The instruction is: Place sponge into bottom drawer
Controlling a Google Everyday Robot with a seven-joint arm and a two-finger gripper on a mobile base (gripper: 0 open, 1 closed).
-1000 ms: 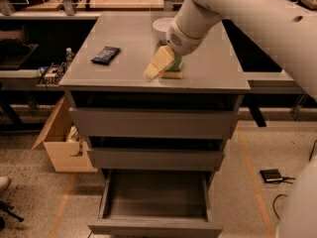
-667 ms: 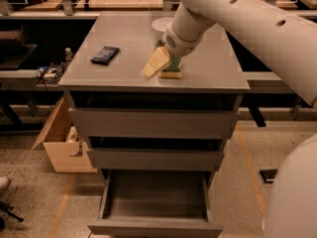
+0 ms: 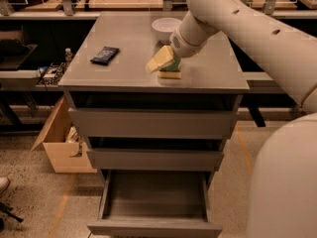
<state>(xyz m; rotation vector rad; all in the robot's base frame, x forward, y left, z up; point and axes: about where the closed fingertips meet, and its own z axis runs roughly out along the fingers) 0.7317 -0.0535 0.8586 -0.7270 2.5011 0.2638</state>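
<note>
Cream gripper at green-topped foam sponge

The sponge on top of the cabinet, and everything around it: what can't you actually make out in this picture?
All in the camera view:
Sponge: its top and far side are covered by the gripper, which is right at it on the cabinet top.
White bowl: its right rim is hidden behind the arm.
Bottom drawer: its front is cut off by the picture's lower edge.
Black packet: its print is too small to read.
</note>
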